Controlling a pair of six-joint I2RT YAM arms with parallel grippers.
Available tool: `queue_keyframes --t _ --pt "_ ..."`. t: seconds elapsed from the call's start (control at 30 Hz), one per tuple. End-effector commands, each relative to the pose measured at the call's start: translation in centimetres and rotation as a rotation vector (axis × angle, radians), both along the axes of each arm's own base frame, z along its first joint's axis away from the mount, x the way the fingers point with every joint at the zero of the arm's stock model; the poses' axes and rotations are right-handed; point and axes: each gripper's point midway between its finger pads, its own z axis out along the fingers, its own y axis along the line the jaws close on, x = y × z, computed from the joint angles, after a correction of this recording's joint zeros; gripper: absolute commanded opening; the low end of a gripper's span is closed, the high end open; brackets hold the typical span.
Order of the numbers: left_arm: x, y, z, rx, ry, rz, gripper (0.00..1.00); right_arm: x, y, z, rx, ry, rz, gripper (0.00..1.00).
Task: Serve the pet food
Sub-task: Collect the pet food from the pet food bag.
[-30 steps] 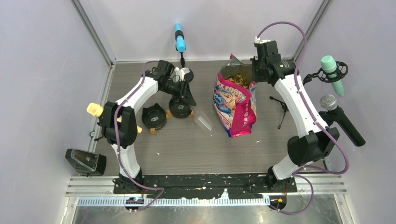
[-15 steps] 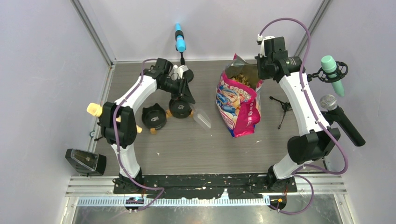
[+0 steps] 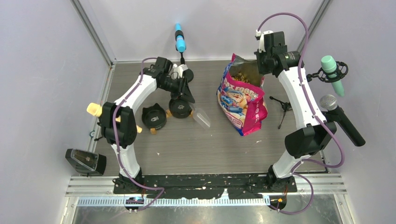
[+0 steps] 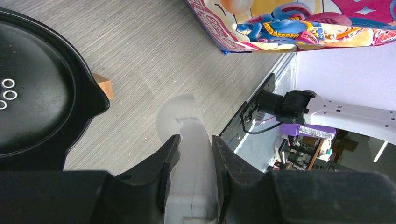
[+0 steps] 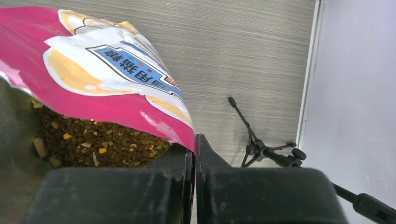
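Item 1. Black bowl [image 3: 154,116] and second black bowl [image 3: 180,108], on wooden feet, side by side left of centre. No pellets can be made out in either. Judged to be the receiving vessels.

Item 2. Left gripper [image 4: 195,142], fingers pressed onto the handle of a clear plastic scoop [image 4: 180,111]. The scoop looks empty, and its cup hangs over bare table just beside the bowl nearer the bag. Judged held ready for dipping.

Item 3. Printed bag [image 5: 107,70], pink, white and blue, leaning, its mouth open at the far, upper end.

Item 4. Right gripper [image 5: 194,140], fingers nipped together on the bag's pink rim, apparently to prop the bag and hold its mouth wide.

Item 5. Pet food [image 5: 93,137]: brown and tan kibble, all seen inside the bag. It lies just beside the right gripper, the rim between them, and well apart from the scoop.
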Motion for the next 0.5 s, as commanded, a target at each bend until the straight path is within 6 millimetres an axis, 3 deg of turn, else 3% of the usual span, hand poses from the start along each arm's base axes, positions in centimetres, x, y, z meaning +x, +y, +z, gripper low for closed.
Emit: queue_keyframes --t 0.0,0.2,0.47 --pt "0.7 0.3 4.4 -0.03 -0.116 0.013 0.0 0.9 1.8 9.5 0.072 -0.338 0.036 0.05" --pt "1.2 1.1 8.0 -0.005 -0.198 0.074 0.0 -1.9 5.9 7.8 0.103 -0.303 0.086 0.05" --pt "-0.7 3.1 17.1 -0.004 -0.429 0.152 0.0 -4.8 10.0 7.4 0.017 -0.294 0.093 0.05"
